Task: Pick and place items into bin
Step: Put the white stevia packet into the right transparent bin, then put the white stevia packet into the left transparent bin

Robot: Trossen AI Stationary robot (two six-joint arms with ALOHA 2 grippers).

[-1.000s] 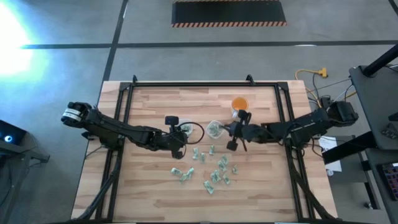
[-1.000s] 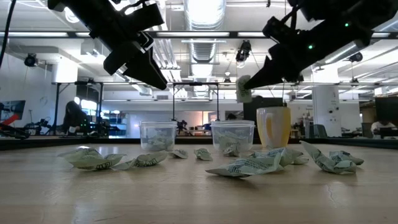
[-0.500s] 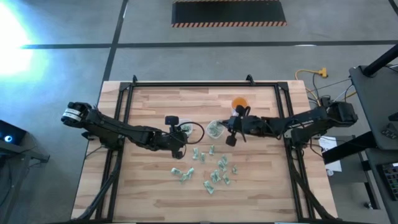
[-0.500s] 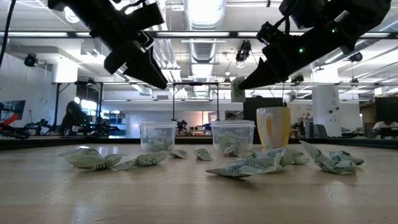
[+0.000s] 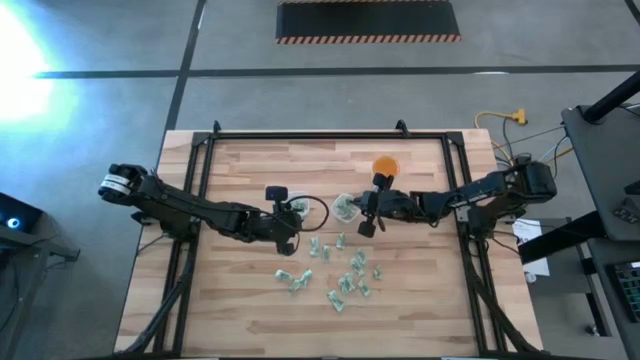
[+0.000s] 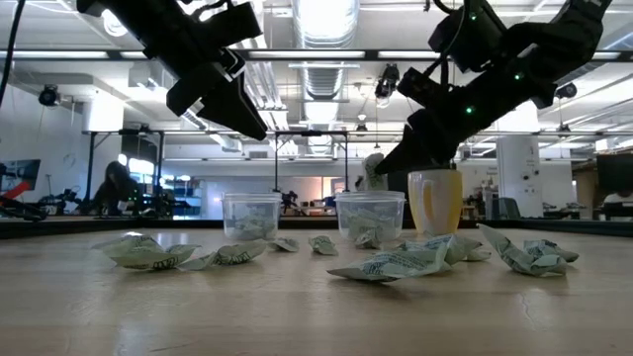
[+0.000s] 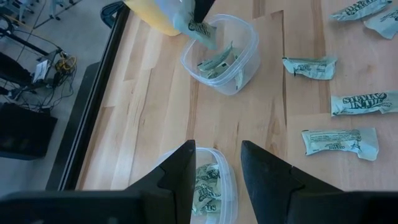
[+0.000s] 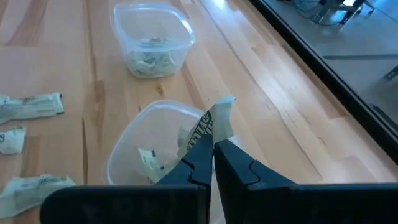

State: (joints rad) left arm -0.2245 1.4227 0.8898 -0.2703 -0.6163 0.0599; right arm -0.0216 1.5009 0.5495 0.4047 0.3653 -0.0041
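right gripper point(image 8: 212, 144) fingers pinch a pale green-and-white wrapper point(image 8: 214, 119) over the clear plastic cup point(image 8: 127, 152); left gripper point(image 7: 215, 167) fingers parted, empty.

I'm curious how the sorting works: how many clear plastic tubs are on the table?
2. One clear tub sits under the left gripper; the other tub is below the right gripper, beside the orange cup. None seems hidden.

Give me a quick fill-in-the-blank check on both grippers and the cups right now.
1. The right gripper is pinched shut on a green-and-white ____.
2. It holds this above a clear ____ that already contains pieces.
3. The left gripper hangs over the other clear cup with its fingers ____.
4. Beside the clear cups stands one ____ cup.

Missing: wrapper; cup; open; orange
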